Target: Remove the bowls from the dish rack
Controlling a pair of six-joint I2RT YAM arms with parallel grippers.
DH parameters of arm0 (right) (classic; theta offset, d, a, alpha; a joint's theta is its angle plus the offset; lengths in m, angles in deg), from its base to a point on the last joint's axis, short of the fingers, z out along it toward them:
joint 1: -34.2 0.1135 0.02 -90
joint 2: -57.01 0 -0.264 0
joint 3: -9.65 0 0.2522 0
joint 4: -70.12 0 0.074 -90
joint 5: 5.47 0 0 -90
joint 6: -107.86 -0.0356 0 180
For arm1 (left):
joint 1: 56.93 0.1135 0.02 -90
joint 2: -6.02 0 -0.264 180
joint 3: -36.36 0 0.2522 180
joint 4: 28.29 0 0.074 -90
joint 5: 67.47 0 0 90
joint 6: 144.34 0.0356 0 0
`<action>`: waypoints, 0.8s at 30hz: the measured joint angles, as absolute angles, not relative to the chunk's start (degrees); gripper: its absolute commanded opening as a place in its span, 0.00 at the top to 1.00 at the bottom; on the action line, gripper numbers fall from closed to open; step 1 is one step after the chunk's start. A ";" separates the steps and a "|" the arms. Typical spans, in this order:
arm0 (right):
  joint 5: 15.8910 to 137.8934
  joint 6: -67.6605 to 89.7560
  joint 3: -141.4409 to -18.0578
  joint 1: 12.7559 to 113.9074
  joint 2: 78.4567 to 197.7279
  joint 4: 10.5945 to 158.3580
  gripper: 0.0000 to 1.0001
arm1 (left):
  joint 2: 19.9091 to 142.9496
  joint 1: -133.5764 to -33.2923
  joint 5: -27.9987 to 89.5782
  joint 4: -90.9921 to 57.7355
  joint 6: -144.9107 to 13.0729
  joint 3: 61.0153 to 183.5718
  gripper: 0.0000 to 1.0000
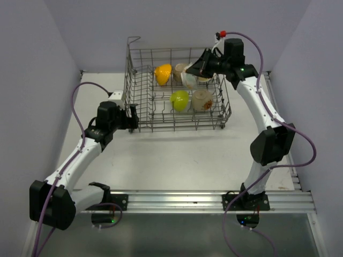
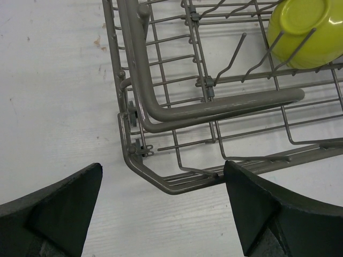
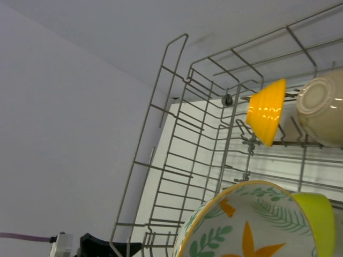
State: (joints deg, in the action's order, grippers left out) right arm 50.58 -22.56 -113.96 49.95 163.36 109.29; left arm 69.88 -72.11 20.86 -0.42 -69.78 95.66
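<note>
Left tool: and here's the left tool (image 1: 132, 116), low over the white surface (image 1: 177, 155), jaws spread wide and holding nothing.
Left fingers: the dark fingers (image 2: 53, 214) sit either side of the rack's near left corner. Whether they touch the wire, I cannot tell.
Dish rack: the large grey wire dish rack (image 1: 140, 101) stands at the back middle of the surface, with tall grid sides and a handle loop up at its far left corner.
Back row, left: a ribbed orange bowl (image 1: 163, 74) stands on edge among the tines.
Back row, next along: a beige round bowl (image 3: 321, 107) is just beside the orange one, its base facing the right wrist camera.
Front row, left: a lime-green bowl (image 1: 179, 100) is tipped on its side against the tines.
Front row, right: a tan bowl (image 1: 202, 100) is right beside the green one.
Lifted bowl: a white bowl with green leaf and orange print (image 3: 236, 230) is up above the rack's back right part, clear of the tines.
Right tool: the right tool (image 1: 195, 72) is clamped on that printed bowl at the rim. Its fingers are out of the wrist view.
</note>
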 measured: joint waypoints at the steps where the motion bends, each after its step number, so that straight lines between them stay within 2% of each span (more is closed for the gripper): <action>1: 50.97 -21.23 -114.07 49.43 162.50 110.99 1.00 | 69.88 -72.11 20.88 -0.39 -69.78 95.66 0.00; 14: 65.03 -3.87 -123.29 44.71 160.36 132.76 1.00 | 69.86 -72.11 21.01 -0.37 -69.78 95.66 0.00; 24: 80.87 1.26 -125.96 42.91 161.35 141.27 1.00 | 69.38 -72.11 22.58 -0.09 -69.76 95.66 0.00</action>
State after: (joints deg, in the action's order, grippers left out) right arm 80.87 1.26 -125.96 42.91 161.35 141.27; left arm 69.38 -72.11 22.58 -0.09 -69.76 95.66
